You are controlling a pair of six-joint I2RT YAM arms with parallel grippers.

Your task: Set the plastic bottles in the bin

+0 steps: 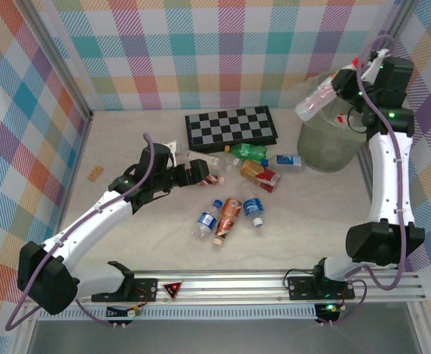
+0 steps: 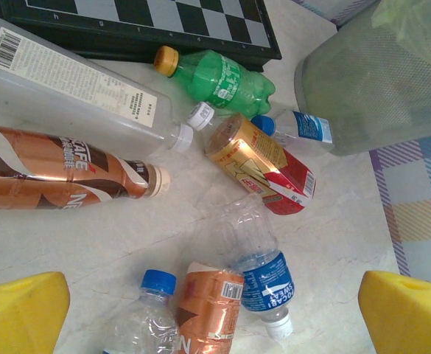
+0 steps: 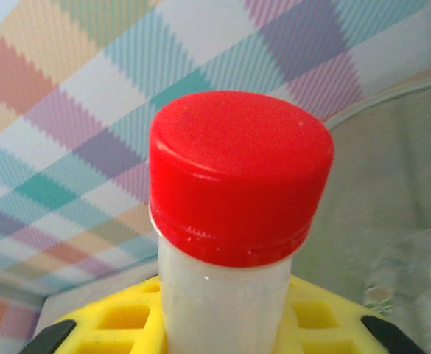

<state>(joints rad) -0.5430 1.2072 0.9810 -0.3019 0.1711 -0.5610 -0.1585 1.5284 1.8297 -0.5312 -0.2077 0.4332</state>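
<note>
While left fingers [image 2: 20,310] gape, right fingers [image 3: 119,321] clamp a bottle [image 3: 237,192]

Checkerboard [image 1: 230,127], black and grey, flat at the far middle of the surface [image 1: 311,214], which is pale and marbled. Small tan wooden block [image 1: 94,173], lying alone near the surface's left edge. Walls [image 1: 200,44]: pastel plaid pattern, three sides.

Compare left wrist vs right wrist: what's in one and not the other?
Left wrist, not right wrist: the checkerboard, a green bottle, a brown bottle and more bottles lying on the table, with the left gripper open above them. Right wrist, not left wrist: a red-capped white bottle, close up, clamped in the right gripper. Both: the bin and the plaid backdrop.
</note>
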